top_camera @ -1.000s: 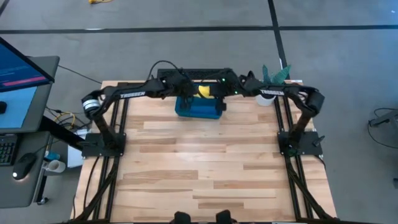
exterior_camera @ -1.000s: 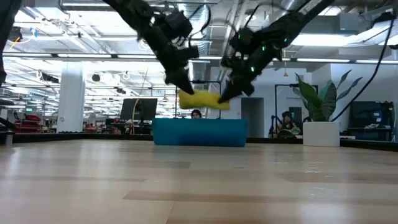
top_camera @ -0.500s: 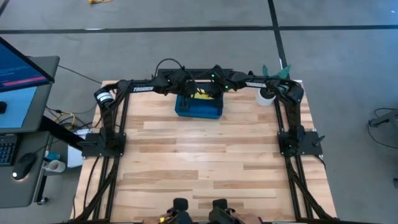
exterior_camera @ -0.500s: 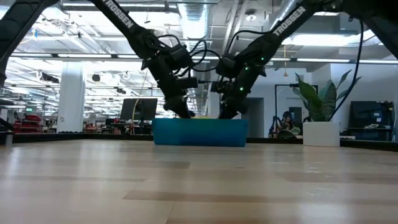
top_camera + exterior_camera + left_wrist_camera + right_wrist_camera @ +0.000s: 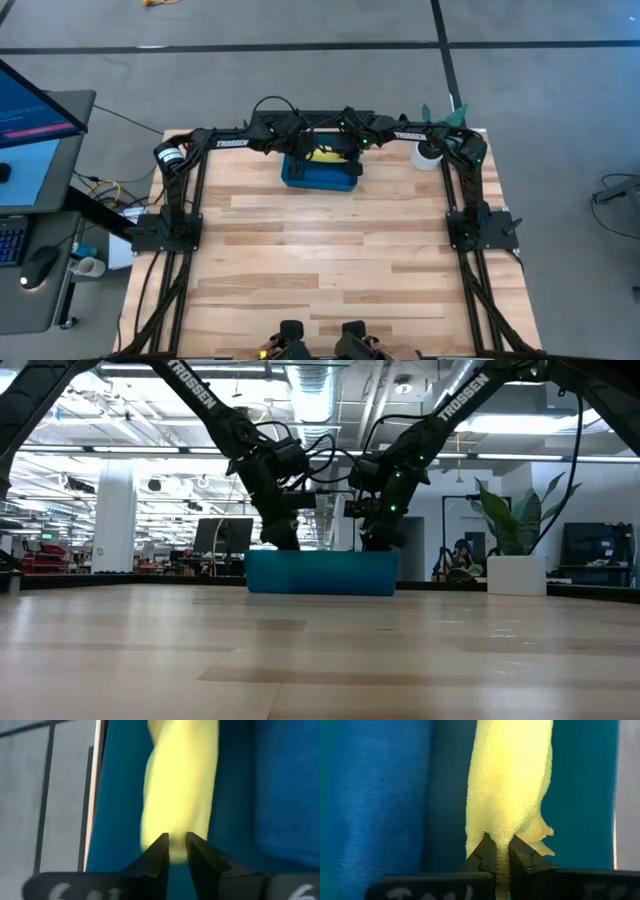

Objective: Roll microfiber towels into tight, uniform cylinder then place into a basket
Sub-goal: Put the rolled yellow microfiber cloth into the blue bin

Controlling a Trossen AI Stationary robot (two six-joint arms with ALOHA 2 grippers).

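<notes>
The rolled yellow towel (image 5: 509,785) lies in the basket (image 5: 320,178) beside the blue towel (image 5: 380,795), stretched between both grippers. The right gripper (image 5: 503,856) pinches one end tight; the left gripper (image 5: 176,845), fingers slightly parted, has the other end between them. If either lifts while gripping, the roll could unravel.

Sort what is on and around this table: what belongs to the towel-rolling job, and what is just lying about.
Belongs to the job:
- yellow towel roll, lying in the basket
- blue towel, in the basket beside it
- basket
- left gripper, at one end of the yellow roll
- right gripper, pinching the other end

Just lying about:
- potted plant
- monitor beside the table
</notes>
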